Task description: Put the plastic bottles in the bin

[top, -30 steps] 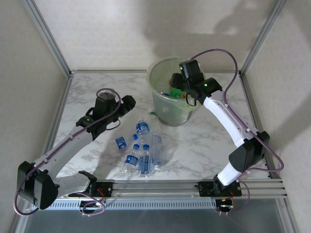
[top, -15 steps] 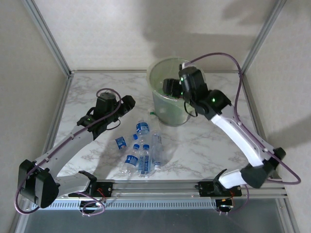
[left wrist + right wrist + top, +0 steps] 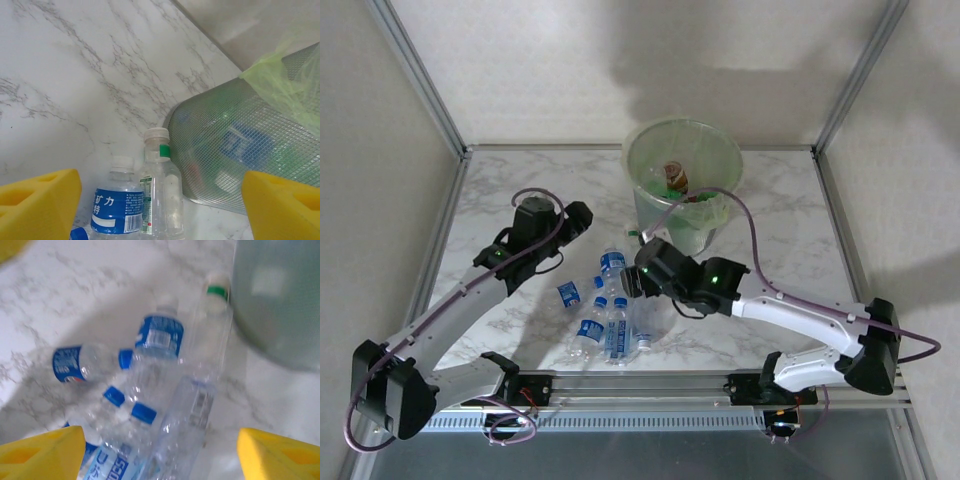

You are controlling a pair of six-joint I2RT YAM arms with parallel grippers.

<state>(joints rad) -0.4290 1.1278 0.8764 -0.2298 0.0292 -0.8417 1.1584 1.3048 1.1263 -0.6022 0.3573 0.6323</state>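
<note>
Right wrist: your right gripper spread, empty, bottles beyond its fingers; left gripper spread too; bin blurred, cropped.

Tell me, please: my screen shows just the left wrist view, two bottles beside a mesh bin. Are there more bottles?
Observer: Yes. From above, several more blue-labelled bottles lie in a loose cluster.
Operator: Is one being carried right now?
Observer: No. The right wrist view shows its yellow fingers spread apart, empty, over those bottles.
Operator: Anything inside the bin?
Observer: From above, an orange-labelled bottle lies in the bin.
</note>
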